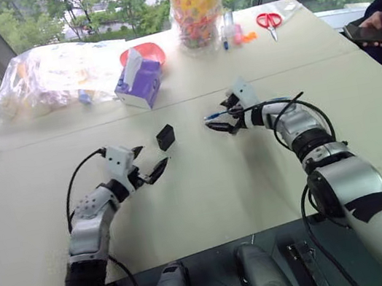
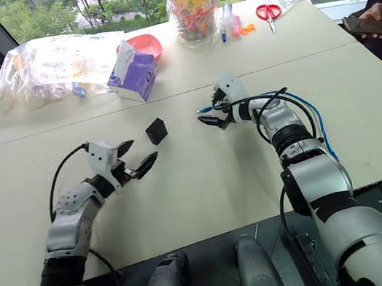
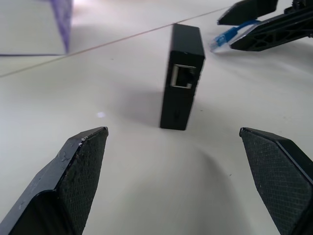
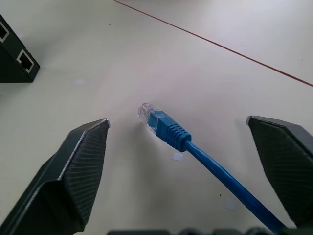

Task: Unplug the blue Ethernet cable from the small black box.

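Note:
The small black box [image 1: 165,137] stands upright on the pale table, and the port [image 3: 183,76] facing my left gripper is empty. Just short of the box, my left gripper [image 1: 150,161] is open with nothing between its fingers [image 3: 78,176]. The blue Ethernet cable [image 4: 168,131] is out of the box. Its clear plug [image 1: 211,116] lies between the fingers of my open right gripper [image 1: 222,115], touching neither finger. From there the cord trails back along my right arm [image 2: 314,121]. A hand's width of bare table separates box and plug.
A purple-and-white tissue box [image 1: 138,84] stands behind the black box. Further back are a clear plastic bag [image 1: 53,75], a red bowl [image 1: 150,49], a candy jar [image 1: 196,5] and red scissors [image 1: 269,21]. A person's hand holding a phone [image 1: 370,31] is at the right edge.

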Available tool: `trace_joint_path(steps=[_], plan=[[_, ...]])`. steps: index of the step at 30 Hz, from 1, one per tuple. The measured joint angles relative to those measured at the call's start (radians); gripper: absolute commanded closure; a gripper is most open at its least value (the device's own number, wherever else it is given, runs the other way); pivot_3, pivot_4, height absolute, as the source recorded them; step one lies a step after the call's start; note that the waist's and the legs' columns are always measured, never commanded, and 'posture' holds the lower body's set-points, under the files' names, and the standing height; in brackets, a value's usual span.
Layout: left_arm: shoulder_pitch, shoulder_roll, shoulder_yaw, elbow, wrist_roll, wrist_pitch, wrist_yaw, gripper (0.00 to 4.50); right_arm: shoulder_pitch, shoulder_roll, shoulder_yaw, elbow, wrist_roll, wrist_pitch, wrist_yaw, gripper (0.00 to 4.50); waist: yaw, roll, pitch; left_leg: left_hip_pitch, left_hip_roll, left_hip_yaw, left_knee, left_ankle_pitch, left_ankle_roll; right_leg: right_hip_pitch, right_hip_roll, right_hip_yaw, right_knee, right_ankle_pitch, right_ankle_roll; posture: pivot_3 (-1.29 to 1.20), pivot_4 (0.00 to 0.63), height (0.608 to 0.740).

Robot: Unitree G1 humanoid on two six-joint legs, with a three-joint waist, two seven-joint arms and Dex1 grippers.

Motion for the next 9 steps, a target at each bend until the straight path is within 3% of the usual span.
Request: trace_joint_path(steps=[3,9], plan=[[0.048,0.019,0.015,-0.101,-0.026,0.057,0.015,0.0,0.012,-0.042,-0.007,-0.12,0.02,0.047,0.056,0.03,0.002,0.0,0.0,0.0,0.0,0.0,0.0,0.0,0.0,0.0,0.0,0.0,0.0,0.0,0.0,0.0,0.15,0.74],[0.131,0.027,0.053,-0.228,-0.052,0.115,0.066,0.0,0.262,-0.16,-0.05,-0.651,0.136,0.29,0.138,0.03,0.021,0.0,0.0,0.0,0.0,0.0,0.0,-0.001,0.001,0.0,0.0,0.0,-0.001,-0.001,0.0,0.0,0.15,0.74]])
